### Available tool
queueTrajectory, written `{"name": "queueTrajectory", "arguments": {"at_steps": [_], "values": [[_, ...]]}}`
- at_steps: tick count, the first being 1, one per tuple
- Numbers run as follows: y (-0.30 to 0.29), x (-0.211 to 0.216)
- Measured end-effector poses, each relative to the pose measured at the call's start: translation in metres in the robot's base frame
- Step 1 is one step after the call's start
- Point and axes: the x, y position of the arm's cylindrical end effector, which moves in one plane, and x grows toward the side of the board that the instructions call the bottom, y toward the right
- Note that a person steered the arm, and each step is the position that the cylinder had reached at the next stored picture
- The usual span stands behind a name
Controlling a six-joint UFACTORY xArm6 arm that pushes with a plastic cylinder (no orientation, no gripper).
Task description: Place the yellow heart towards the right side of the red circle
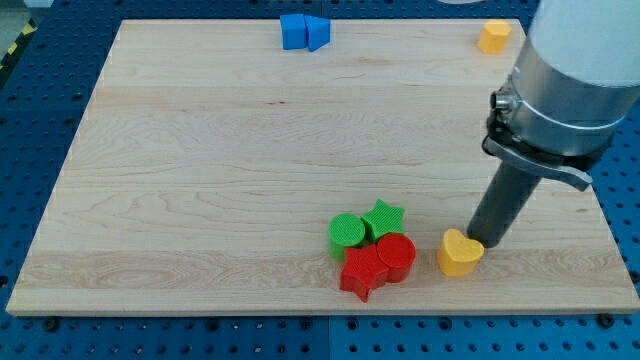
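Note:
The yellow heart [459,253] lies near the board's bottom edge, right of centre. The red circle [397,256] sits to its left with a small gap between them. My tip [483,240] rests on the board just at the heart's upper right side, touching or nearly touching it. The rod rises from there up to the arm's grey body at the view's right.
A red star [362,273] touches the red circle's left side. A green circle [347,232] and a green star [383,219] sit just above them. Two blue blocks [303,32] lie at the top edge. A yellow block [493,36] lies at the top right.

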Motion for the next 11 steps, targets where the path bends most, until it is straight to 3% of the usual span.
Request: {"name": "queueTrajectory", "arguments": {"at_steps": [4, 11], "values": [[0.019, 0.010], [-0.039, 0.011]]}}
